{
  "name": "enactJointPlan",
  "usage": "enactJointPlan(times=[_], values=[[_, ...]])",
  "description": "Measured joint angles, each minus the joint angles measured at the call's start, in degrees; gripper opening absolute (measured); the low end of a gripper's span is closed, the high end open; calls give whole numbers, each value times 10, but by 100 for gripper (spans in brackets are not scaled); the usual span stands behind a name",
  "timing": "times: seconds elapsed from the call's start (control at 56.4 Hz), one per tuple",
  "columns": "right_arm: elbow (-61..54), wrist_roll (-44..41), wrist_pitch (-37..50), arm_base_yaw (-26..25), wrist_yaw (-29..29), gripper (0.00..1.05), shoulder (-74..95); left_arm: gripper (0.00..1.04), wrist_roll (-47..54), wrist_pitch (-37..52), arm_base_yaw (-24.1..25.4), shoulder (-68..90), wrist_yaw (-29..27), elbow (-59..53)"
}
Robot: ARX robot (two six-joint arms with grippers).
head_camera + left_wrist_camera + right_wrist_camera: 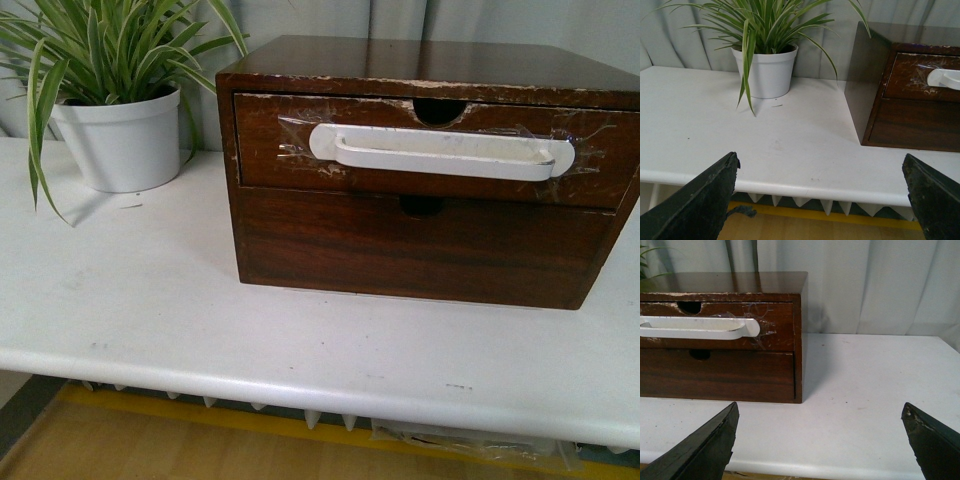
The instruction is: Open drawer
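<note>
Front view: the drawer (400, 188) sits closed at the top of the wooden box (420, 60) on the white tabletop (150, 300), beside a potted plant (120, 140). Left wrist view: the left gripper (820, 160) is spread wide, empty. Right wrist view: the right gripper (820, 407) is spread, empty, apart from the drawer
</note>
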Motion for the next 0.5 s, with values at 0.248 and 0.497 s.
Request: enactJointPlan(times=[0.248, 0.497], values=[[0, 0, 0, 0, 0, 96, 0, 99, 0, 0, 0, 0, 0, 0], [0, 0, 0, 0, 0, 96, 0, 99, 0, 0, 0, 0, 0, 0]])
